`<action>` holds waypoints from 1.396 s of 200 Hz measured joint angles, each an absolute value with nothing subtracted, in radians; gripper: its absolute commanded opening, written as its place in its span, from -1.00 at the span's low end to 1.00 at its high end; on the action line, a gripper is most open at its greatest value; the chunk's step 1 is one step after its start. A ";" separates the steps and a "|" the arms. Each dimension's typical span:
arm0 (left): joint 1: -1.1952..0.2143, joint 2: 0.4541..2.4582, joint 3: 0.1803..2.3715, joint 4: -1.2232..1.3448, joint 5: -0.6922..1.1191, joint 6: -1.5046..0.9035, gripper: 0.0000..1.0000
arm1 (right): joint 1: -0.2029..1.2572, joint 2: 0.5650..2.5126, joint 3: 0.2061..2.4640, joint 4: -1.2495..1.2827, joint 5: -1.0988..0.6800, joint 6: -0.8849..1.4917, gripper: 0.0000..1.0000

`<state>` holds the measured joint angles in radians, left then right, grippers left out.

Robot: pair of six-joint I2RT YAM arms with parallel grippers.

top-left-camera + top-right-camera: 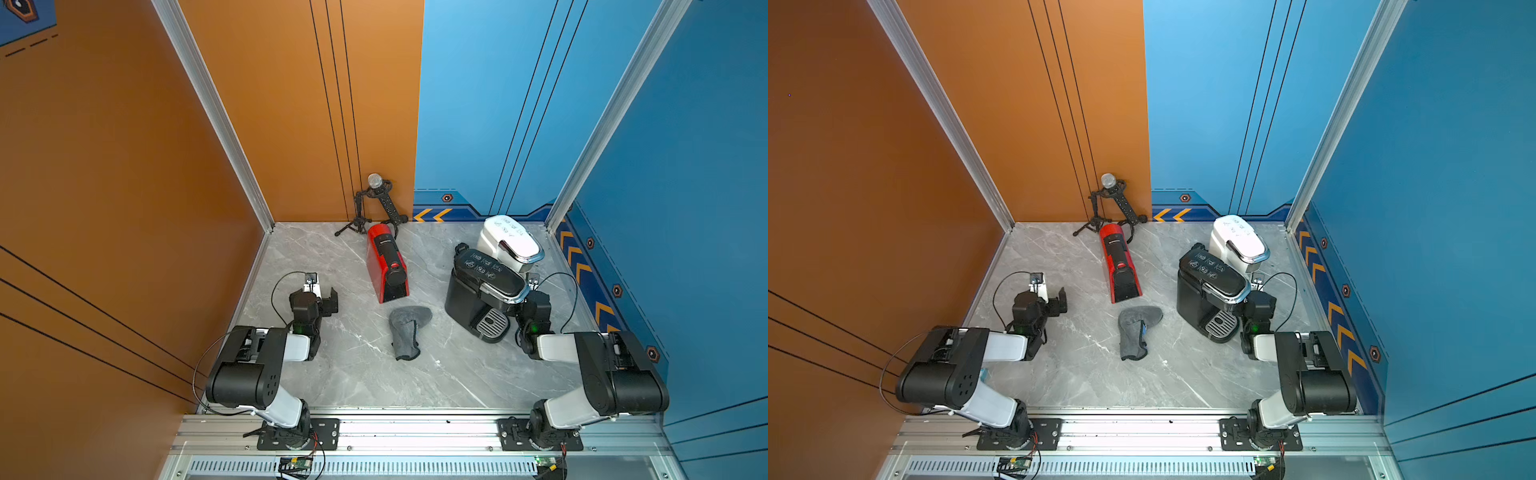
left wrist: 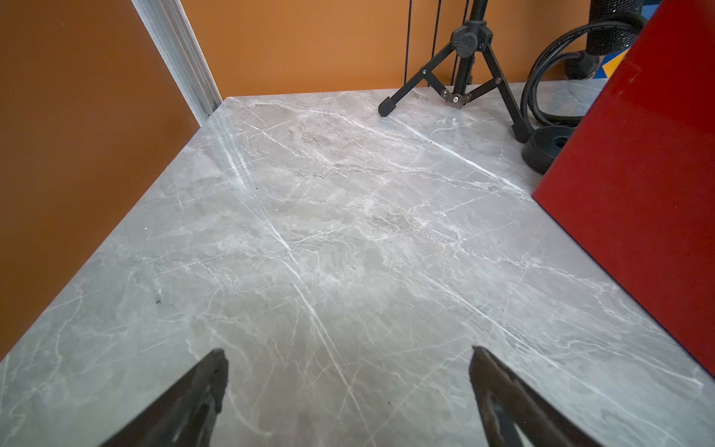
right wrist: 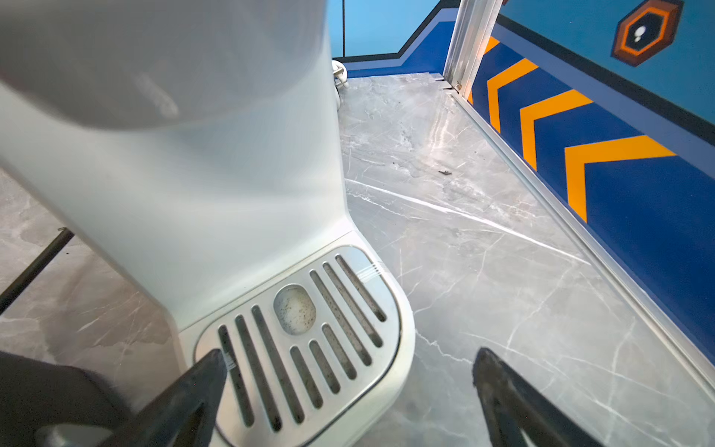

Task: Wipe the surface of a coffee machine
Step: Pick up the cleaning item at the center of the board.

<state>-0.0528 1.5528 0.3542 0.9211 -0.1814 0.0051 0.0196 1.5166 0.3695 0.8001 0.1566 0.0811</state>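
The fingers of the left gripper [image 2: 348, 354] and the right gripper [image 3: 349, 356] are held spread and empty — the crumpled grey cloth [image 1: 409, 332] is laid centrally between them, just nearer than the red capsule coffee machine [image 1: 386, 266], presumably within reach of either.

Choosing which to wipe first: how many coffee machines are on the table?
3. The red one is central, toward the back; the black one is on the right; the white one is just behind it. None appears hidden.
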 measured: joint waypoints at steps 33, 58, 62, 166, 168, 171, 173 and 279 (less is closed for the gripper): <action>-0.053 1.553 0.354 0.925 -0.182 0.011 0.97 | 0.020 1.517 0.369 0.800 0.157 0.081 1.00; -0.053 1.553 0.354 0.925 -0.182 0.012 0.97 | 0.020 1.517 0.369 0.800 0.157 0.081 1.00; -0.053 1.553 0.354 0.925 -0.181 0.012 0.97 | 0.020 1.517 0.369 0.800 0.157 0.081 1.00; -0.053 1.553 0.354 0.925 -0.180 0.012 0.97 | 0.020 1.510 0.369 0.791 0.161 0.082 1.00; -0.053 1.553 0.354 0.925 -0.180 0.012 0.97 | 0.020 1.509 0.369 0.788 0.161 0.082 1.00; -0.053 1.553 0.354 0.925 -0.180 0.012 0.97 | 0.020 1.502 0.371 0.774 0.164 0.082 1.00; -0.053 1.553 0.354 0.925 -0.180 0.012 0.97 | 0.020 1.494 0.372 0.759 0.167 0.083 1.00; -0.054 1.553 0.354 0.928 -0.191 0.012 0.97 | -0.091 0.838 0.619 -0.216 0.136 0.416 1.00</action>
<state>-0.0540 1.5528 0.3542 0.9276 -0.1913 0.0116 -0.0906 0.8375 0.6189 -0.2157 0.1360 0.4164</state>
